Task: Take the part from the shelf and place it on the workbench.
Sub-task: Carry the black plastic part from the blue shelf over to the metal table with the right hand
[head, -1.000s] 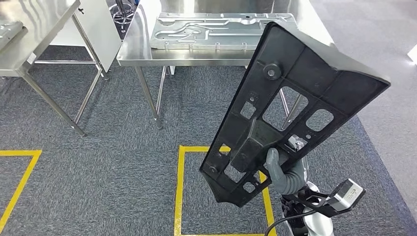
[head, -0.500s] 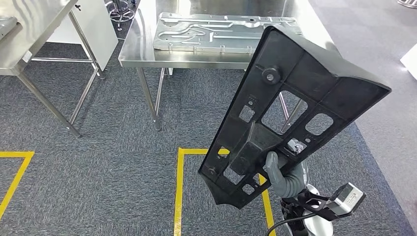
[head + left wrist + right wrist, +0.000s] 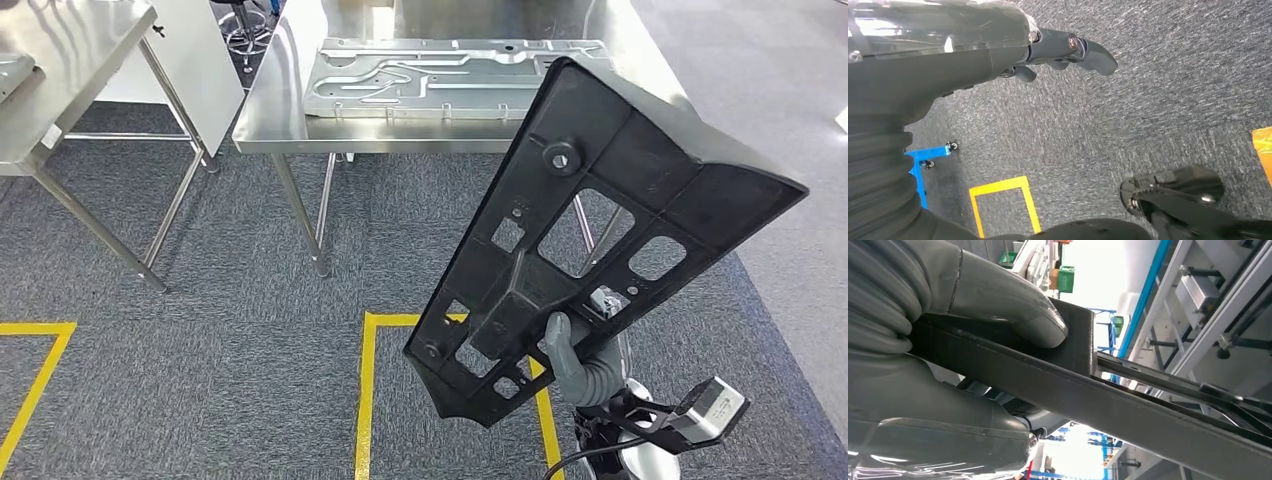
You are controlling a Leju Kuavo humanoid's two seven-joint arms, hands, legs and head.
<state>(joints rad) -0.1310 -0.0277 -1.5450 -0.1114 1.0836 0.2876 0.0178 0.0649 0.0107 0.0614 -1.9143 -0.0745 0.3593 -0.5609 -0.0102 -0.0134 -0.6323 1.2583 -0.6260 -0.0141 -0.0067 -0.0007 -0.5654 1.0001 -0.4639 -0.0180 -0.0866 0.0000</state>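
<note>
While the right robot hand point(image 3: 575, 362) grips the black plastic part point(image 3: 590, 230) near its lower, narrow end, the part stands tilted up in front of the robot's body, its wide end leaning up and away toward the steel counter point(image 3: 290, 100) ahead. In the right wrist view the thumb point(image 3: 1013, 307) presses flat on a raised block of the part with the other fingers wrapped under the edge — a clamp that seems meant to stop a long, top-heavy piece from swinging. Holding it high and steep likely keeps it above the counter edge on the way in. The part is in the air, not touching anything but the robot hand, and the counter is some way off across grey carpet point(image 3: 220, 280) marked with yellow tape point(image 3: 366, 390). A stamped metal plate point(image 3: 430, 70) already lies on the counter, so the free surface behind it looks like the sensible landing spot. The left robot hand point(image 3: 1068, 52) hangs by the robot's side over the carpet, holding nothing, its fingers loosely curled but not closed. A second counter point(image 3: 60, 90) stands off to the left.
</note>
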